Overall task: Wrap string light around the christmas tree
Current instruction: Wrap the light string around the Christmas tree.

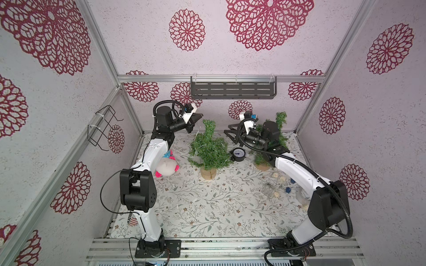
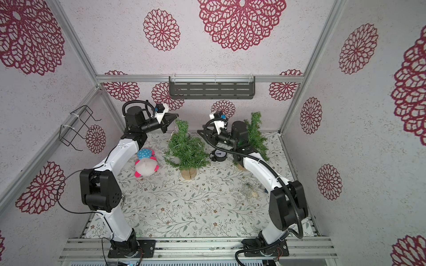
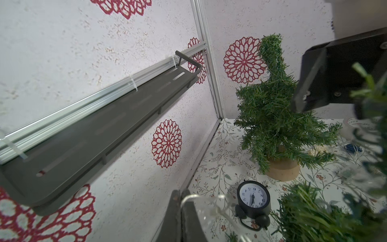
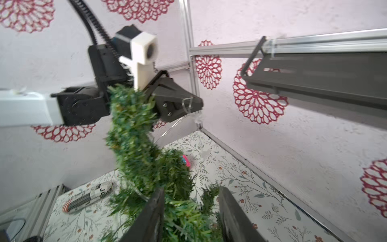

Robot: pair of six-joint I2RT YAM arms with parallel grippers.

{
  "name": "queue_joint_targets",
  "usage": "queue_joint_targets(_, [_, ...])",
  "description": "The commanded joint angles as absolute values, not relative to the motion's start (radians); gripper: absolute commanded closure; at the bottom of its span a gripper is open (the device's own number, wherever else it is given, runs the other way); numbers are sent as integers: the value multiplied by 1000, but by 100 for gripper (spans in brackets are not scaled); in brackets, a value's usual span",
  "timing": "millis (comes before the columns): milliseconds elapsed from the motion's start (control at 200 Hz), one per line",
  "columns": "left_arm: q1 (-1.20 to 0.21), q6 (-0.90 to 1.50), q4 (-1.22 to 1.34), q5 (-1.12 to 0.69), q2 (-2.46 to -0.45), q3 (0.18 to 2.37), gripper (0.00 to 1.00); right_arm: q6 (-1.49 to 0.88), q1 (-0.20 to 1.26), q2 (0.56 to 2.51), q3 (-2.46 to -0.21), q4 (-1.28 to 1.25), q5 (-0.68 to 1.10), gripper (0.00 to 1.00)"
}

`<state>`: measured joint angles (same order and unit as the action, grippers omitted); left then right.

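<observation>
**Wire held at the treetop; tree stands between the two pincers**

The christmas tree (image 1: 208, 149) stands upright on its wooden base near the back of the desk (image 1: 207, 207). Its long axis is vertical and the tip is bent over.

The left pincer (image 4: 199, 102) is clamped narrow on the string light (image 4: 186, 104), just beside the bent tip, on the robot's left of the tree. From that grip the thin wire drops to the upper branches. The left wrist view shows the same wire pinched between closed fingers (image 3: 176, 201), with a clear bulb hanging just past them.

The right pincer (image 1: 227, 130) is on the opposite side of the tree, at upper-branch height. Its jaws stand apart and hold nothing. In its wrist view foliage appears between the fingers, but contact cannot be confirmed.

A clock (image 1: 238, 154) sits on the desk just beside the tree, below the right pincer.

Judgement: the next turn must carry the wire round the vertical axis. The left arm has the wire, and the right is placed to receive it on the far side. The bent tip may snag the wire.
</observation>
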<state>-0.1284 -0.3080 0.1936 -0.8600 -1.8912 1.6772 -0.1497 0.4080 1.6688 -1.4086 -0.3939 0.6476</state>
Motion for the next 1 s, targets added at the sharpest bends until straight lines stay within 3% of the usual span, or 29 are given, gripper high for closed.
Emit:
queue_joint_targets(0, [-140,-301,189,-880,-1925,1721,100,-131,411,1734,-1492,-382,602,60])
queue_joint_targets(200, [-168,-300,180,-892,-1954,1749,100,-122,413,1868,-1587,-417,568,43])
queue_joint_targets(635, [-206,-239,202,-933,-2063,1877,100,-192,447,2083,-1798,-478,694,23])
queue_joint_targets(996, [-224,-217,196,-967,-2075,1899,100,-275,488,2249,-1983,-548,629,30])
